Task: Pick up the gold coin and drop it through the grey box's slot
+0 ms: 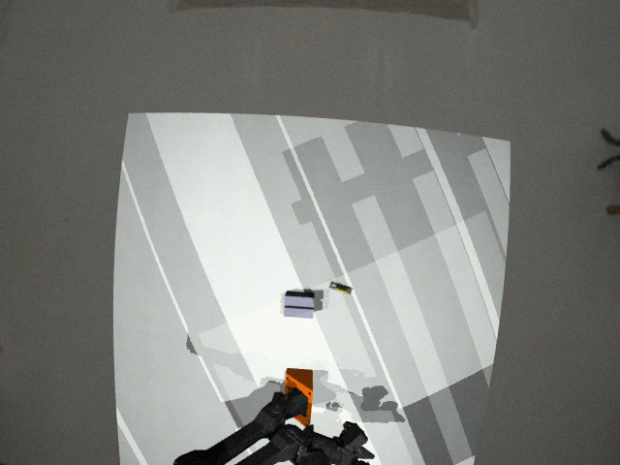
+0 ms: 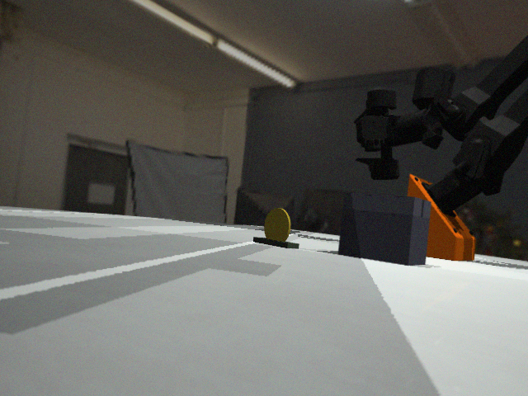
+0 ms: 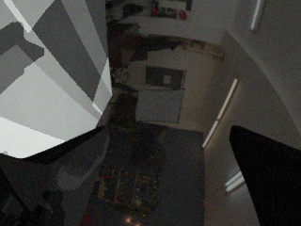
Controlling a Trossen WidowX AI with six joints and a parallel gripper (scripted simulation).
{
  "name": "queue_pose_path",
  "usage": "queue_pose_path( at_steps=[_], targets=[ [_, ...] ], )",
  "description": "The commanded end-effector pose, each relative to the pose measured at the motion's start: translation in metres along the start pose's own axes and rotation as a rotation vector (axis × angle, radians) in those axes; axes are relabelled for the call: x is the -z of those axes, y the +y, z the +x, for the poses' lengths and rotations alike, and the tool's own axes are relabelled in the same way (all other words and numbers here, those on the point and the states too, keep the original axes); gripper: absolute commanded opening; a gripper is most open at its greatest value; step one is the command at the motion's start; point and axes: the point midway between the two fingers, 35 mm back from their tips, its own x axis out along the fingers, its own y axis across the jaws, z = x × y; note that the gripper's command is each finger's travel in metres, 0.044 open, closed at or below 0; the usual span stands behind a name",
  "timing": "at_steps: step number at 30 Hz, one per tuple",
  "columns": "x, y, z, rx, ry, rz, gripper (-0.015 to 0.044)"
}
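The gold coin (image 1: pixel 342 289) (image 2: pixel 277 224) stands on edge in the dark-green holder (image 1: pixel 332 284) (image 2: pixel 293 245). The closed box (image 1: pixel 298 301) (image 2: pixel 384 232) looks pale lavender-grey from above and darker in the exterior view; it stands beside the holder, left of it from above. Its dark slot (image 1: pixel 298 307) runs left to right across the lid. My gripper (image 2: pixel 357 140) (image 3: pixel 170 133) is open and empty, raised above the table near the arm's base, well away from coin and box. It points sideways; the wrist view shows neither coin nor box.
The orange base mount (image 1: pixel 305 408) (image 2: pixel 451 238) stands behind the box on the arm's side. The black arm (image 1: pixel 240 435) (image 2: pixel 490 115) is folded above and beside it. Hard light and shadow bands cross the pale table (image 1: pixel 225 215) (image 2: pixel 256 332). The table's edge shows in the wrist view.
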Motion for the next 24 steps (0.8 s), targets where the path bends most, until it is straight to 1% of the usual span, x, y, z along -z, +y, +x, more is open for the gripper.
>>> queue_pose_path(
  at_steps=[1, 3, 6, 9, 11, 17, 24],
  targets=[
    [-0.002, -0.001, 0.001, -0.002, -0.01, -0.008, 0.0374],
    [-0.023, -0.009, 0.009, -0.02, -0.092, -0.07, 0.0321],
    [-0.071, -0.023, 0.02, -0.067, -0.273, -0.213, 0.0243],
    [-0.12, -0.032, 0.02, -0.122, -0.447, -0.354, 0.0164],
    [-0.153, -0.035, 0.013, -0.158, -0.553, -0.437, 0.0161],
    [-0.226, -0.031, -0.018, -0.264, -0.777, -0.629, 0.0161],
    [-0.29, -0.015, -0.072, -0.442, -1.015, -0.867, 0.0161]
  ],
)
